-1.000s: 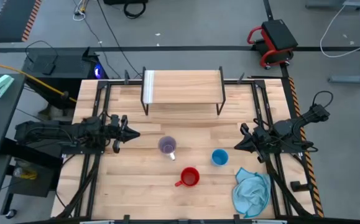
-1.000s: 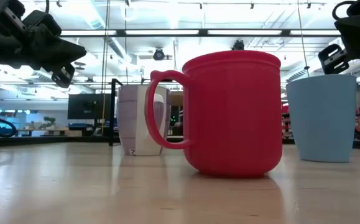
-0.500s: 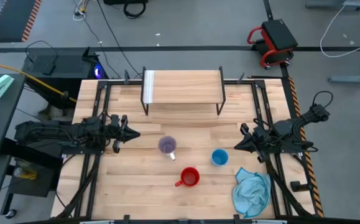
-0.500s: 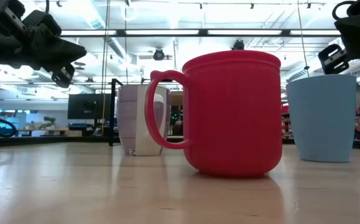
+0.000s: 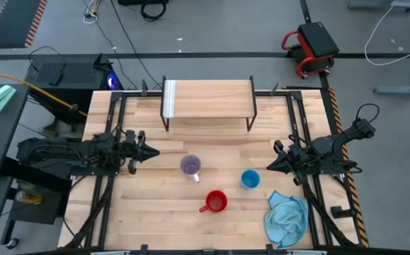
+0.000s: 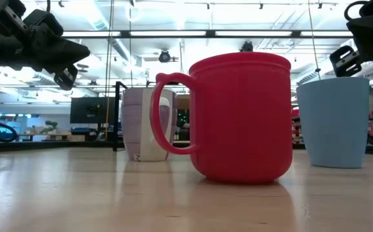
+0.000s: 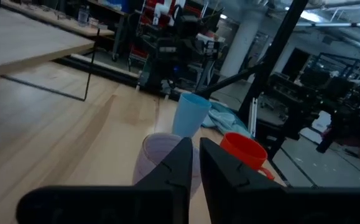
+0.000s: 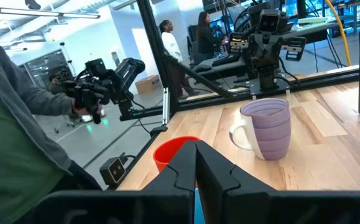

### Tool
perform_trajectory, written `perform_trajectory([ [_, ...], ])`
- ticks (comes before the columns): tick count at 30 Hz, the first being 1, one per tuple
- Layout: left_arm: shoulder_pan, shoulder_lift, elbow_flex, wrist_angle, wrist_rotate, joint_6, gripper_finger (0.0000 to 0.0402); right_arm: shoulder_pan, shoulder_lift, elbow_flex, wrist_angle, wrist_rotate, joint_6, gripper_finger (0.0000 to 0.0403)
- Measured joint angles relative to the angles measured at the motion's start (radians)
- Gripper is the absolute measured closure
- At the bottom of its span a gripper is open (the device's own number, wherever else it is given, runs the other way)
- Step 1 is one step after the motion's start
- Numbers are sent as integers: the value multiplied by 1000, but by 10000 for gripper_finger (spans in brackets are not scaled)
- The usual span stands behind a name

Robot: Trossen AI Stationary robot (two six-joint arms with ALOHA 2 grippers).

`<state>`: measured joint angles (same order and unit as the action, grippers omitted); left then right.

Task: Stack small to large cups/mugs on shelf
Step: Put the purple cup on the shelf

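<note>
Desk [image 5: 155, 212] carries everything; shelf [image 5: 208, 99] sits at its far edge, top bare, nothing stacked yet. Left arm parked at the desk's left side, left gripper [image 5: 150, 151] with fingers clenched together, aimed at the purple mug, holding nothing. Right arm parked at the right side, right gripper [image 5: 271, 165] also fingers pressed closed and empty, just beside the blue cup. Light blue cloth [image 5: 287, 219] bunched near the front right corner, not part of the job. Three cups stand upright on the desk in front of the shelf, apart from each other: red mug [image 5: 216, 202] nearest the front, handle pointing toward the left arm; purple mug [image 5: 190, 166] opaque, between the left gripper and the middle, small white handle; blue cup [image 5: 250, 179] smallest-looking, no handle, tapered. Purple mug looks ceramic, with ridged walls; red and blue ones look like light rigid plastic, smooth walls, likely slippery and easy to tip, probably not fragile. Best hold is likely pinching the rim wall, one finger inside, or squeezing across the body; avoid the handles.
</note>
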<state>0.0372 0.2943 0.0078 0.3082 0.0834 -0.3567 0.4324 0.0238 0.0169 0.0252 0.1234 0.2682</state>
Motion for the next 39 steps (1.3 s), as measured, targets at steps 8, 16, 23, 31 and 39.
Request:
perform_trajectory([
  [8,0,0,0,238,-59,-259,373,0,0,0,302,55,187,389],
  [16,0,0,0,476,-178,-369,366,0,0,0,740,157,200,389],
  [23,0,0,1,571,-271,-410,372,0,0,2,836,182,168,389],
  [31,-2,29,163,570,-257,-352,373,0,26,117,741,243,101,389],
  [39,-2,150,475,286,-52,-179,372,0,204,497,166,324,71,367],
])
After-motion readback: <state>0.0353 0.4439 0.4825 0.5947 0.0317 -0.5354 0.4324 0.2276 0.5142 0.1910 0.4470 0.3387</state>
